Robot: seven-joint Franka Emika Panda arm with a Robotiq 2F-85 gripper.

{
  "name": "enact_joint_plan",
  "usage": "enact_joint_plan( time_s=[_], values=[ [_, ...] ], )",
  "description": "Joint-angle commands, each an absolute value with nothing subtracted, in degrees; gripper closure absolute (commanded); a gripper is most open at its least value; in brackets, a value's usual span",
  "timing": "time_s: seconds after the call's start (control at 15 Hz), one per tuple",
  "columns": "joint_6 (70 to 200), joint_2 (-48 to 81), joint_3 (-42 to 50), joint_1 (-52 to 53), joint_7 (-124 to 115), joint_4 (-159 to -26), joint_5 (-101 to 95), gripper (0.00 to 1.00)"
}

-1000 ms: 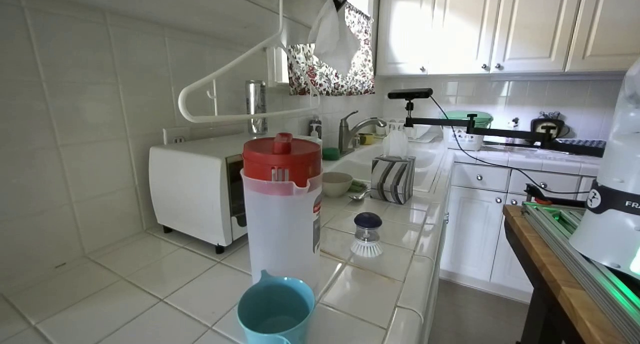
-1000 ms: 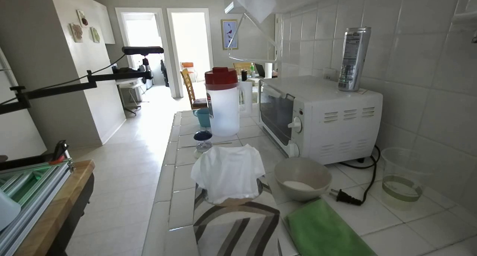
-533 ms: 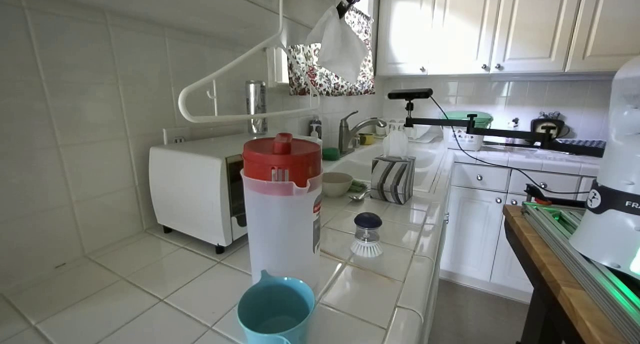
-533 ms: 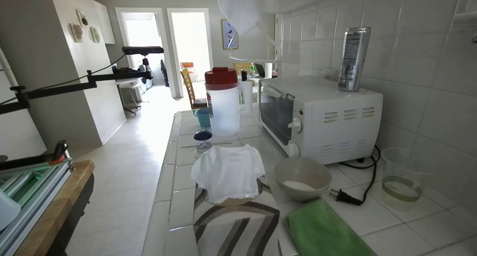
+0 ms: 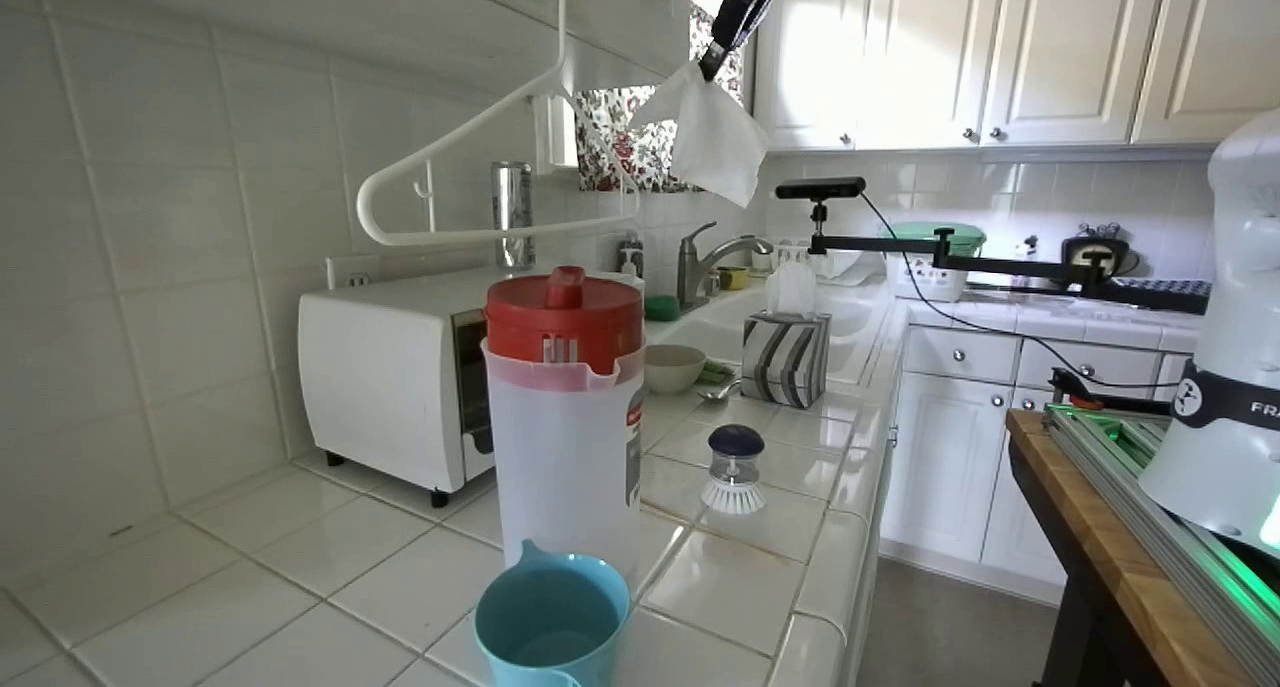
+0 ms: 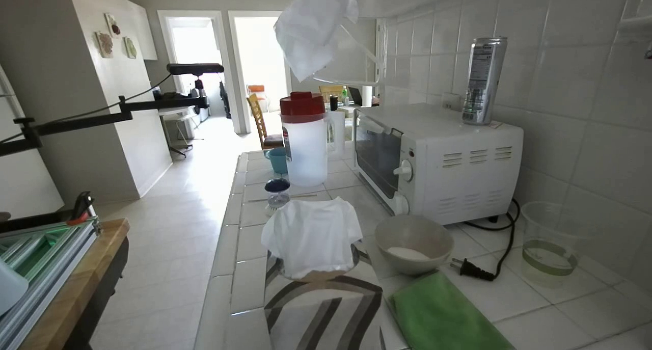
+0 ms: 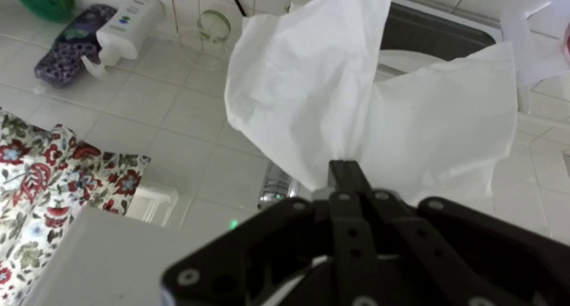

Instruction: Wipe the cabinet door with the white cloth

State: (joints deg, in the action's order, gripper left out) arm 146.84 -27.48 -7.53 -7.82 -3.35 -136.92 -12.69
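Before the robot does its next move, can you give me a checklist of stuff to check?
1. White cloth in the tool: ok, jaws shut on it.
2. White cloth clear of the hanger: cannot tell, they overlap in an exterior view.
3. Right door known: cannot tell, several cabinet doors show.
4. Can standing on the toaster oven: ok.
5. Black plug not plugged in: ok, it lies on the counter.
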Motion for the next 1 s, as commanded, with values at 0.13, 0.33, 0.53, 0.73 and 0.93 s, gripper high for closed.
enact_joint_plan(
  time_s=[0.13,0.33,0.53,0.73,0.93],
  values=[
    [141.11,-29.15,-3.85,-3.10,-2.32,-139.30,-9.22,1.00],
    [139.39,-29.10,-3.05,-1.74,-2.22,-140.27,-7.57,1.00],
    [137.99,-29.12,-2.46,-0.90,-1.97,-141.18,-6.44,1.00],
    [137.00,-29.30,-2.08,-0.70,-1.97,-142.17,-5.88,1.00],
    [135.80,-29.03,-1.95,-1.24,-2.58,-143.55,-6.23,1.00]
  ],
)
